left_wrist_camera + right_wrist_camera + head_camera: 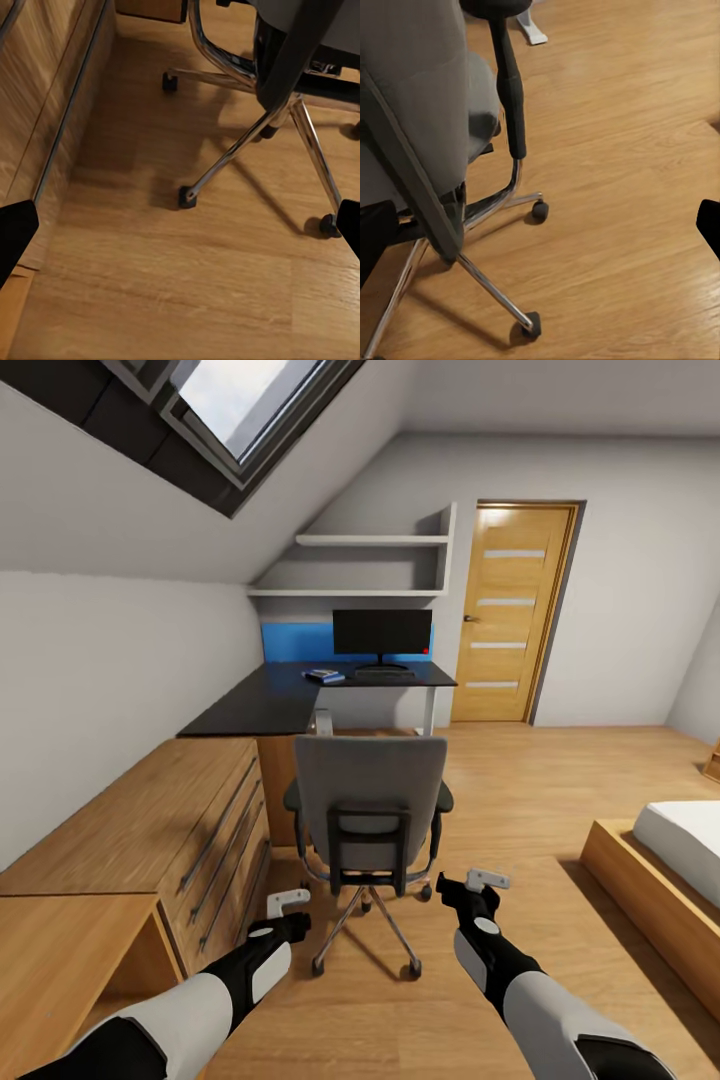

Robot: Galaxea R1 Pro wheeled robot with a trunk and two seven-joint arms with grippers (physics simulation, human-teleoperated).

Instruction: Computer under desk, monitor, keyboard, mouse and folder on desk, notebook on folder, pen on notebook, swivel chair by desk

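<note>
The grey swivel chair point(370, 800) stands with its back to me, a little in front of the black-topped desk point(270, 705). On the desk are the monitor point(382, 632) and the keyboard point(384, 672) before it. Left of the keyboard lies the blue folder point(324, 676) with something darker on it, too small to make out. Mouse and pen are too small to tell; the computer is out of view. My left gripper point(288, 901) and right gripper point(487, 879) hang open and empty on either side of the chair's chrome base point(247, 142) point(487, 285), touching nothing.
A low oak dresser point(150, 820) runs along the left wall, close to my left arm. A bed in a wood frame point(670, 850) sits at the right. The oak door point(515, 610) is at the back right, with plank floor point(520, 760) leading to it.
</note>
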